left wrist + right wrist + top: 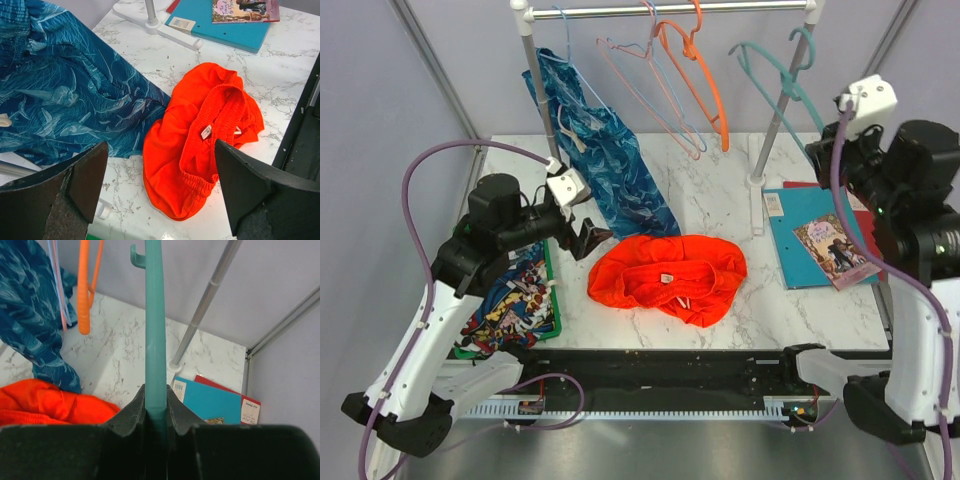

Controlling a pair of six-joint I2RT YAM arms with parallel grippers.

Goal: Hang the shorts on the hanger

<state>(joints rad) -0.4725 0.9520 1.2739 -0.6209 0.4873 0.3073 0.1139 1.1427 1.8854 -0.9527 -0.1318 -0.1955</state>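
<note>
The left gripper (160, 200) hangs with its two dark fingers (75, 190) spread wide apart and nothing between them. Just ahead of and below it the shorts (200, 145) lie crumpled on the marble table (280, 65), waistband uppermost with a small white label showing. To the left of the fingers, and touching the edge of the shorts, spreads the blue patterned garment (65, 100). Farther ahead stands the white foot of the rack (165, 30), and beyond that lie a teal folder (225, 27) and a book (245, 10) on top of it. The right gripper (155, 412) is raised well above the table, its fingers closed tight on the hanger (155, 340), whose teal bar runs straight away from the jaws to a small notch at the far end. Below and left of this gripper a corner of the shorts shows. Farther off to the left hangs an orange hanger (84, 290), and to the right the rack pole (205, 305) slants up.
</note>
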